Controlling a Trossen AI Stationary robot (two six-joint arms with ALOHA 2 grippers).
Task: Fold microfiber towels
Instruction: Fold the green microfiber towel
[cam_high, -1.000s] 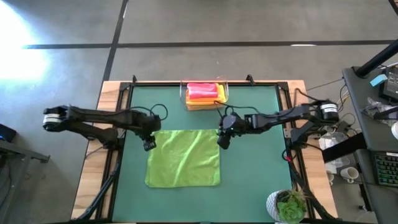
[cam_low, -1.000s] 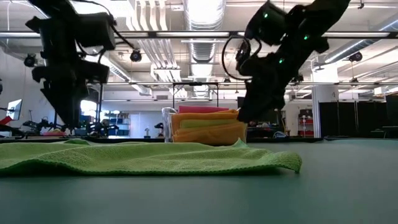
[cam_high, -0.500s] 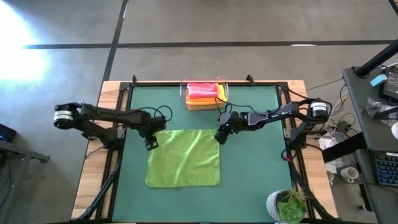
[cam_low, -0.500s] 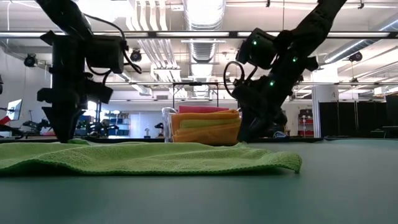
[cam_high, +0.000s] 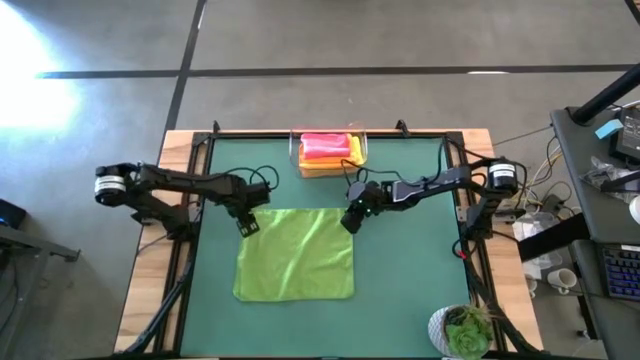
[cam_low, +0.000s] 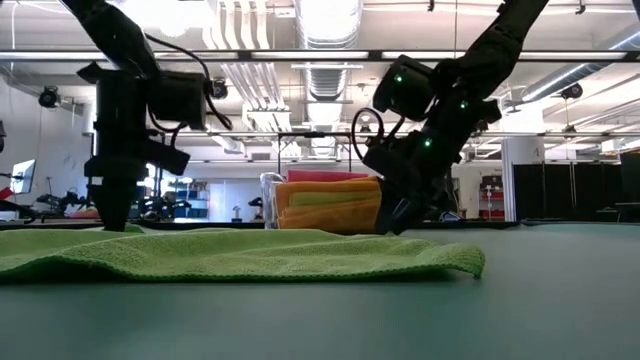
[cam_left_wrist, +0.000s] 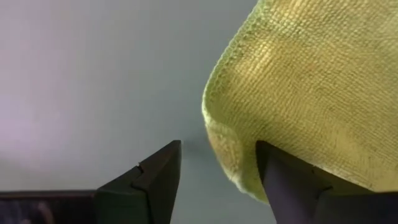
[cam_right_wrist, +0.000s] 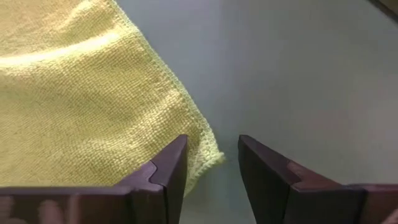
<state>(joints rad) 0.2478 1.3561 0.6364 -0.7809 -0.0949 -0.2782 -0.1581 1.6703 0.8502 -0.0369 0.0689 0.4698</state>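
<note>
Your left gripper (cam_left_wrist: 214, 180) has its fingers spread around one far corner of the lime green towel (cam_high: 296, 254); your right gripper (cam_right_wrist: 210, 165) is parted at the other far corner. That towel lies flat, with the clear bin (cam_high: 296, 150) of folded towels (cam_high: 326, 150) beyond it.

No text, label, brand, number or sign can be read in any of the views
</note>
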